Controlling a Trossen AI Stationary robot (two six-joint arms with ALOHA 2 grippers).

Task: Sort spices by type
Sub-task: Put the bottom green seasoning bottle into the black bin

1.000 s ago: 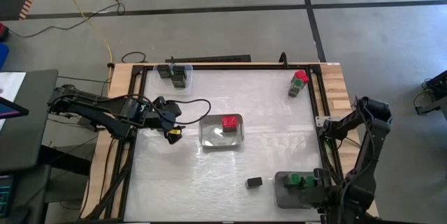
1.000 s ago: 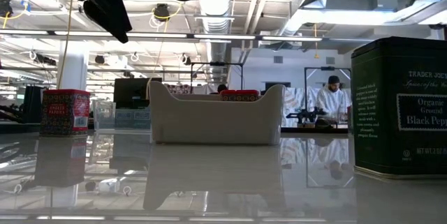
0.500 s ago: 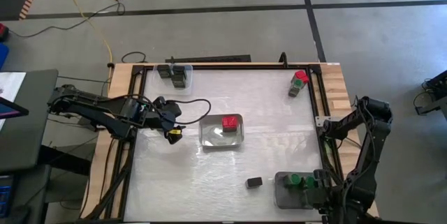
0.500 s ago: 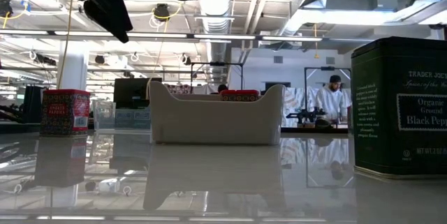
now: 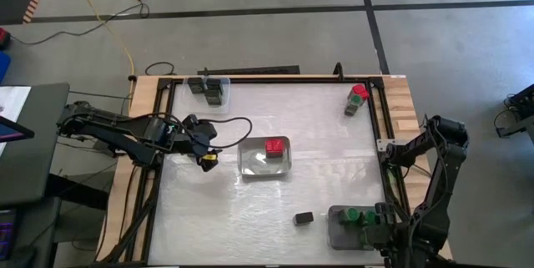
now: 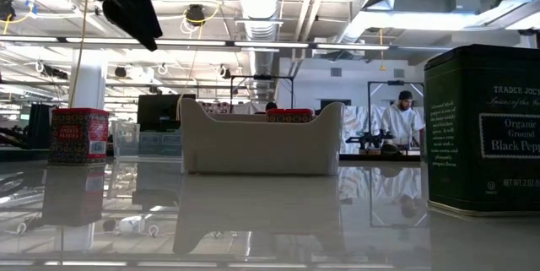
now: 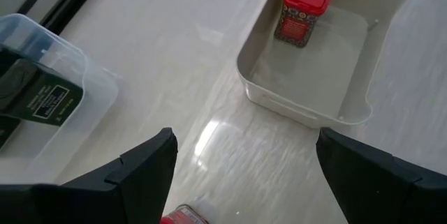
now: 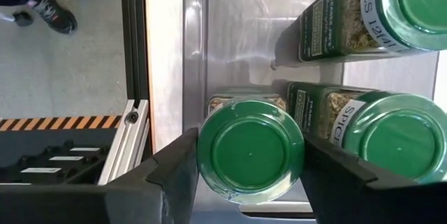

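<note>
My right gripper (image 8: 250, 182) is down over the grey tray (image 5: 338, 233) at the near right, opening around a green round-capped spice jar (image 8: 250, 155). Two more green-capped jars (image 8: 398, 137) stand beside it in the tray. My left gripper (image 7: 244, 182) hangs open above the table's left side, holding nothing. A red spice tin (image 6: 80, 136) stands on the table below it. A red-capped spice (image 7: 304, 4) stands in the white centre tray (image 5: 265, 164). One black spice tin (image 5: 304, 217) stands on the table at the near side. My right gripper has the green cap (image 8: 209, 155) between its two fingers (image 8: 174, 175), which come down from above on opposite sides. I see no gap between fingers and cap. The jar stands upright in the grey tray, close to its wall.
A clear tray holding black spice tins (image 5: 209, 89) sits at the far left corner. A red-capped and a green-capped spice (image 5: 357, 98) stand at the far right. A dark frame (image 5: 380, 118) runs along the table's edges. People show in the room beyond.
</note>
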